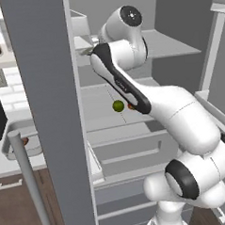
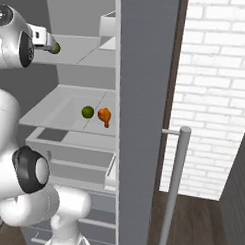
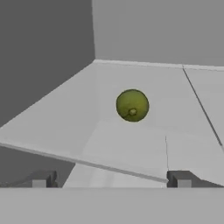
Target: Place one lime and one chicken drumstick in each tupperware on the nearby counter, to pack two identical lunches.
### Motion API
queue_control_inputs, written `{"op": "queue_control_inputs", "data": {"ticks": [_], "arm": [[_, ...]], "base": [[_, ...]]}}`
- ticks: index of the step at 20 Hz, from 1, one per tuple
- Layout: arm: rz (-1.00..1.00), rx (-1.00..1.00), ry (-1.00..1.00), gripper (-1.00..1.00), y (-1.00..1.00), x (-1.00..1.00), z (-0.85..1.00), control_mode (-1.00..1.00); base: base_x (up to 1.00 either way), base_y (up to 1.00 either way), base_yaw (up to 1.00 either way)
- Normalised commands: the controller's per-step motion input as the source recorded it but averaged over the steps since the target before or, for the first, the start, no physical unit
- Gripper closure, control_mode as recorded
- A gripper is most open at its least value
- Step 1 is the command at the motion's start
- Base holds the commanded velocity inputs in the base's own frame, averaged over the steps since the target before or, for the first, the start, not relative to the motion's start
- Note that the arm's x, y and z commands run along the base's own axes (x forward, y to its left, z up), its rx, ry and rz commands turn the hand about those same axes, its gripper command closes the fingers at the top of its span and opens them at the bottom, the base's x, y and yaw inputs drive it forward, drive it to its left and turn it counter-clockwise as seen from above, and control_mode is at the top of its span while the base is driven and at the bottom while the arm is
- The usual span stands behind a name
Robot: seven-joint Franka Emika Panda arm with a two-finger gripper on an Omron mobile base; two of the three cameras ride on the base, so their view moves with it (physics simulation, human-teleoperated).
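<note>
Item: small round green lime (image 3: 132, 105) on pale fridge shelf (image 3: 65, 113), ahead of open, empty pincer (image 3: 111, 179), lined up for grasping.

Grey fridge door (image 2: 145, 95) is the reference. Right base view: the door's slab cuts off the right ends of the fridge shelves (image 2: 70, 110); drumstick (image 2: 104, 116) sits just left of its edge, fully visible. Gripper (image 2: 51, 47) far left of the door, fingers too small to read. Upper lime (image 2: 56, 48) part-hidden by the hand. Left base view: arm link covers most of the drumstick (image 1: 130, 105); hand view crops the fingertips (image 3: 43, 179) at the bottom.
</note>
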Motion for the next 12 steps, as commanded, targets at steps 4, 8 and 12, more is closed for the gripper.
{"op": "queue_control_inputs", "data": {"ticks": [4,8,12], "arm": [[0.00,-0.12,0.28,-1.00,0.03,1.00,0.15,-1.00],[0.01,-0.07,0.08,-1.00,0.00,0.49,-0.39,-1.00],[0.00,0.00,-0.05,-1.00,0.00,0.03,-0.45,-1.00]], "base": [[0.00,0.00,0.00],[0.00,0.00,0.00],[0.00,0.00,0.00]]}}
